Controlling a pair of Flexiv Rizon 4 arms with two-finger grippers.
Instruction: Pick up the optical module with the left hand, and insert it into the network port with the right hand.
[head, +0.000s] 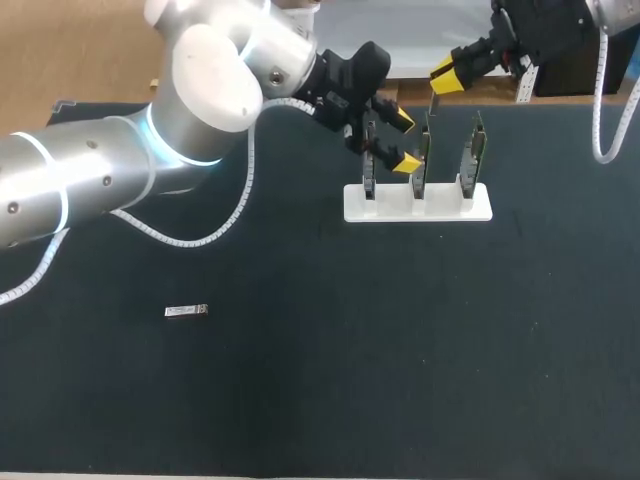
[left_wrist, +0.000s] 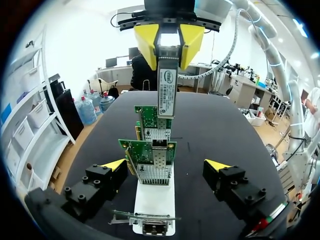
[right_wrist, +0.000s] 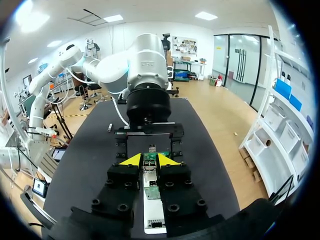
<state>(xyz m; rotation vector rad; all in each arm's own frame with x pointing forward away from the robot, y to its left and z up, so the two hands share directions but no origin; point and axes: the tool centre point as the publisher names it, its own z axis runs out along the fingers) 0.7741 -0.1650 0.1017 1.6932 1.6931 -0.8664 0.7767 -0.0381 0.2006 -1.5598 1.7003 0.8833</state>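
Our right gripper (left_wrist: 170, 42) clamps the optical module (left_wrist: 167, 85) above the rack (left_wrist: 155, 202); our left gripper (left_wrist: 166, 165) gapes empty close by it. A tilted module could jam at the rim of a network port (left_wrist: 154, 229).

Silver opt. module (left_wrist: 167, 85) upright over cards (left_wrist: 148, 159)

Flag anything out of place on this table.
One small silvery module lies alone on the dark table, far from the white rack, while the right end effector holds an optical module above the cards. The cards stand in their slots; nothing else stands out.
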